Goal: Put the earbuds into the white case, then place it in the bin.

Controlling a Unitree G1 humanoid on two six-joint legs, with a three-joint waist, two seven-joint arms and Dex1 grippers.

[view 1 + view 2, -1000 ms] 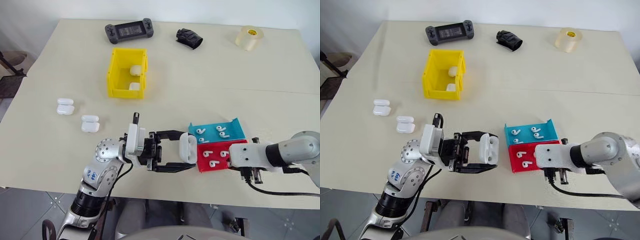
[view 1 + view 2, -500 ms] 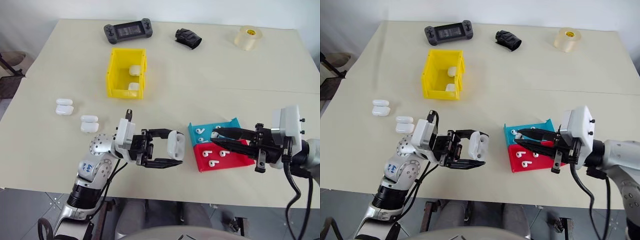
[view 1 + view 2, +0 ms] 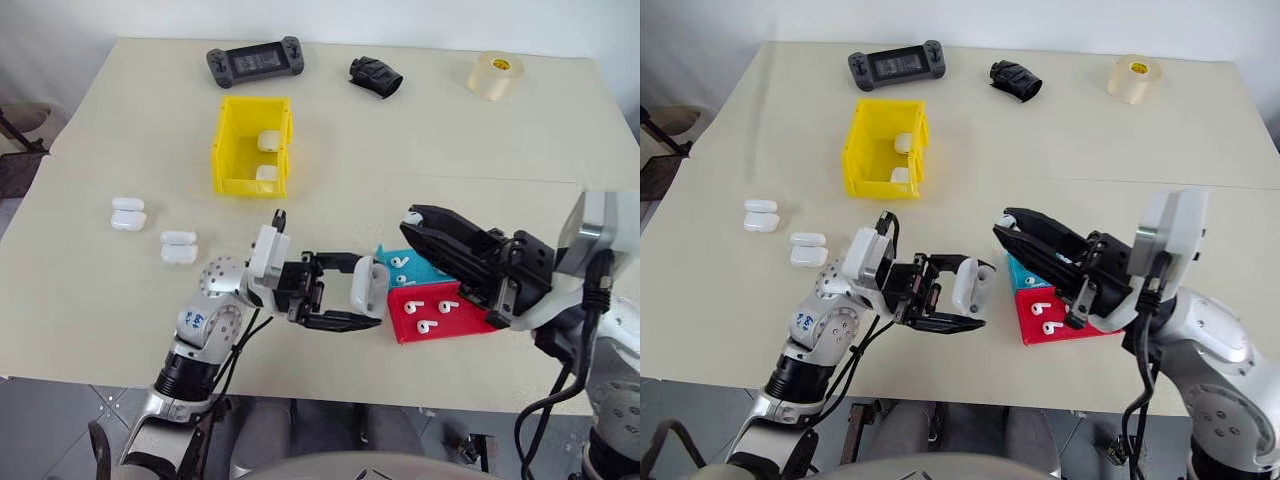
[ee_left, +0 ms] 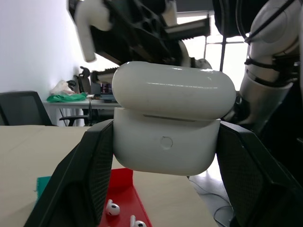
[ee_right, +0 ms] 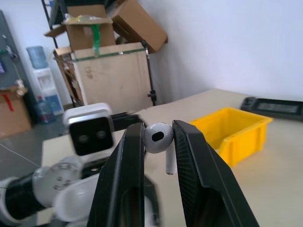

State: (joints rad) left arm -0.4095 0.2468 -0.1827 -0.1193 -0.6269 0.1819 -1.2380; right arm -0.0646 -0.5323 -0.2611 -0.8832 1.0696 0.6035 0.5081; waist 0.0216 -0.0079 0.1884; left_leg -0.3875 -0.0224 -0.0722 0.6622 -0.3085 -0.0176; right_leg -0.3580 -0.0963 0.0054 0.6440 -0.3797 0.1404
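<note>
My left gripper (image 3: 372, 291) is shut on the white case (image 3: 366, 288), holding it upright by its sides just above the table's front. In the left wrist view the case (image 4: 168, 127) sits between both black fingers, its lid seam showing. My right gripper (image 3: 412, 216) is shut on one of the earbuds (image 5: 158, 137), stem hanging down, a little above and to the right of the case. More earbuds (image 3: 448, 306) lie in the red tray (image 3: 470, 322) and the blue tray (image 3: 425, 275). The yellow bin (image 3: 228, 150) stands further back on the left.
Two white cases (image 3: 270, 141) lie inside the bin. Two more cases (image 3: 130, 213) (image 3: 180, 246) rest on the table at the left. Along the far edge are a game controller (image 3: 256, 62), a black object (image 3: 376, 76) and a tape roll (image 3: 498, 75).
My right gripper has come up from the red tray, turned level and swung left, carrying an earbud towards the case. The left gripper has stayed about where it was, holding the case.
</note>
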